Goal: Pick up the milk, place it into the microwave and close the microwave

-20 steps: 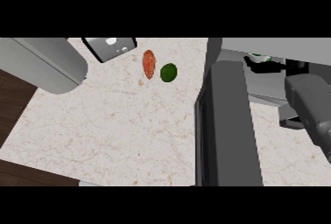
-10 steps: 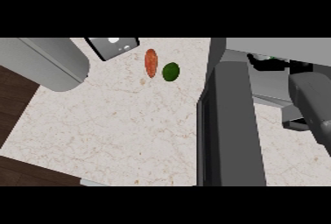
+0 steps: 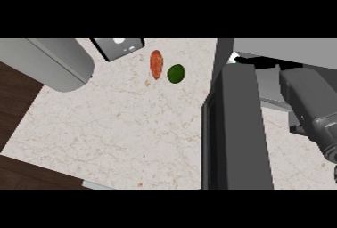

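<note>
- Right hand (image 3: 263, 62): only a black patch showing at the mouth of the microwave (image 3: 289, 48), past the end of the grey right forearm (image 3: 309, 102). Cannot tell whether fingers are apart, together or clamped on anything.
- Milk (image 3: 233, 56): judged to be the small white-and-green scrap just to the left of the hand, at the top edge of the door; mostly hidden, contact with the hand not confirmable.
- Change over the last second: that scrap now further left, against the door edge; forearm also shifted left. Suggests placing stage near its end, release unconfirmed.
- Microwave door (image 3: 240, 133): standing open, edge-on, left of the forearm and below the hand. Closing not yet done.
- Left hand: not in view; nor is the left forearm (image 3: 52, 62).
- Worktop (image 3: 118, 129): pale speckled stone, left of the door. Orange vegetable (image 3: 156, 64) and green one (image 3: 175, 73) just beside each other; grey device (image 3: 118, 46) further left.
- Room: dark wooden floor (image 3: 13, 98) beyond the worktop's far-left edge.
</note>
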Motion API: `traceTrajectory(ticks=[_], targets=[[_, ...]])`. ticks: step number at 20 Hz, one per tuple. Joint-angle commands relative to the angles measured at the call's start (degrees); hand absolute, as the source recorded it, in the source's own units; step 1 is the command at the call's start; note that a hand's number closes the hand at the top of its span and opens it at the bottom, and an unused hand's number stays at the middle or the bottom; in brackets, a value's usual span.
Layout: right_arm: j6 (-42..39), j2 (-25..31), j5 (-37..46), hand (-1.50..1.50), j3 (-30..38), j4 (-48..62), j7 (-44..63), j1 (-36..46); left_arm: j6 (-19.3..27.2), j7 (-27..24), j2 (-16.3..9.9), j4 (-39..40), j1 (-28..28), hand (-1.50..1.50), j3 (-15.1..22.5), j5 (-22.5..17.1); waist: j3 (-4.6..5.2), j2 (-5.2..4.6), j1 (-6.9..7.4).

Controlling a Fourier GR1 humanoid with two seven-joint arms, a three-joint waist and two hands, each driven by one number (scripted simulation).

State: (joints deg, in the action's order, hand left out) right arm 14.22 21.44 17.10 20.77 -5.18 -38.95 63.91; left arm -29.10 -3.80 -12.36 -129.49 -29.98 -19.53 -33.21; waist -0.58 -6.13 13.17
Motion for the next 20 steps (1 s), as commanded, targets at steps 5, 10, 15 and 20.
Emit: traceTrajectory(ticks=[5, 10, 15, 20], targets=[[3.76, -5.18, 3.16, -1.5, -2.99, 1.63, 6.03, 4.45, 0.34, 0.97, -0.69, 0.5, 1.83, -1.5, 0.77, 1.11, 0.29, 0.46, 0.46], [6.77, -7.46, 2.88, -1.5, -2.43, 1.22, 8.14, 6.51, 0.03, 1.52, -0.76, 1.85, 1.78, -1.5, 1.16, 0.72, 0.35, 1.34, -0.63], [7.41, -10.34, 3.06, -1.5, -2.19, 0.16, 6.34, 7.44, 0.18, 2.29, -1.06, 2.78, 2.22, -1.5, 1.49, 1.77, 0.29, 1.72, -1.87], [10.54, -10.82, 1.78, -1.5, -0.34, -0.93, 5.35, 6.88, -0.68, 1.97, -0.48, 3.82, 2.57, -1.5, 2.89, 2.77, 0.34, 2.14, -3.43]])
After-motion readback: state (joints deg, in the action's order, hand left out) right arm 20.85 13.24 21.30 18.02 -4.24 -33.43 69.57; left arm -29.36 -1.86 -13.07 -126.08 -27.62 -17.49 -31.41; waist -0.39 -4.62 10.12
